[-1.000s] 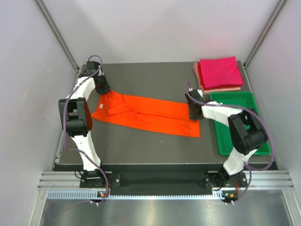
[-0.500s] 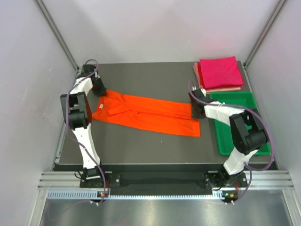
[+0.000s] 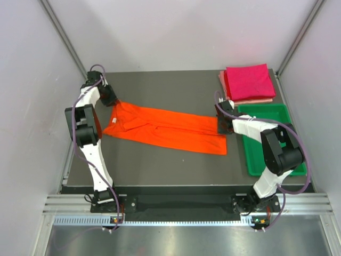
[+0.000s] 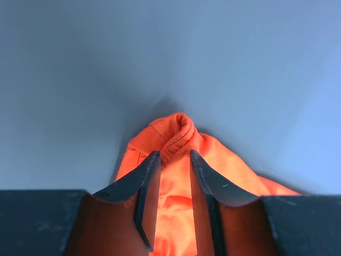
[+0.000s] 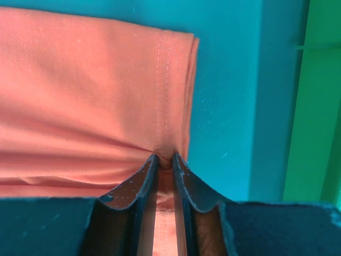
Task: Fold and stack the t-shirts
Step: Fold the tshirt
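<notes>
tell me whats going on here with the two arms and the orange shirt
Only the right arm is holding the orange t-shirt, which lies stretched out long across the table. The left gripper is partly open at the collar end at the far left, and the right gripper pinches the hem end beside the green tray. A magenta t-shirt sits folded on a pale pink t-shirt in the far right corner.

A green tray [image 3: 264, 112] sits just to the right of the right gripper [image 3: 220, 127]. The dark table [image 3: 160, 160] lies under both grippers. A pale wall [image 3: 32, 106] stands close by the left gripper [image 3: 112, 101]. A silver rail [image 3: 181, 212] runs along the front, by the arm bases.
</notes>
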You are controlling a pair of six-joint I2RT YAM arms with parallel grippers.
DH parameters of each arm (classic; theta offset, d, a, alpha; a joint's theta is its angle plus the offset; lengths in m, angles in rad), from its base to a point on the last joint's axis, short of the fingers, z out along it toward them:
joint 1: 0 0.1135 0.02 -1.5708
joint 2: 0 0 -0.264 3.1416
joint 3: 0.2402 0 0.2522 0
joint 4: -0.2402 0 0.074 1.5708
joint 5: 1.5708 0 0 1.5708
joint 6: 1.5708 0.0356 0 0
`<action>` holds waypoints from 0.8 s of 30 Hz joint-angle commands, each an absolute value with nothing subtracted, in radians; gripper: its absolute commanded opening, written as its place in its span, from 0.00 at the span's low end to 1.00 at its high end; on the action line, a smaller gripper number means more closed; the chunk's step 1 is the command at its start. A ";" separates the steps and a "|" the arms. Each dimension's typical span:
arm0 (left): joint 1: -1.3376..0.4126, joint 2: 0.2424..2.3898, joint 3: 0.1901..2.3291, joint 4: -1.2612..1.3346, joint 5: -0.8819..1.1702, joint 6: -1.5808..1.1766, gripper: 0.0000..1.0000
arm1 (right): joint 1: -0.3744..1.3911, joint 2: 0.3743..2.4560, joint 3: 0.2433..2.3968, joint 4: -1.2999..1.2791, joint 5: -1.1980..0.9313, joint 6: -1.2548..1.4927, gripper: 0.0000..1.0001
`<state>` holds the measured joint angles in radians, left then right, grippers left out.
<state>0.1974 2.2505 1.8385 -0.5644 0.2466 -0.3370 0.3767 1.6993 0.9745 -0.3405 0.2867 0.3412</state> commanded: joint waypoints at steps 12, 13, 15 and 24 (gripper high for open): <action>0.141 2.056 1.844 -0.604 0.049 -0.250 0.33 | 0.353 1.664 0.994 -0.374 0.270 0.324 0.19; 0.132 2.007 1.801 -0.598 0.052 -0.244 0.33 | 0.354 1.666 0.996 -0.377 0.267 0.324 0.19; 0.103 1.959 1.741 -0.563 0.121 -0.224 0.34 | 0.354 1.666 0.997 -0.377 0.264 0.325 0.19; 0.026 1.907 1.502 -0.551 0.333 -0.236 0.35 | 0.356 1.602 0.994 -0.371 0.212 0.322 0.25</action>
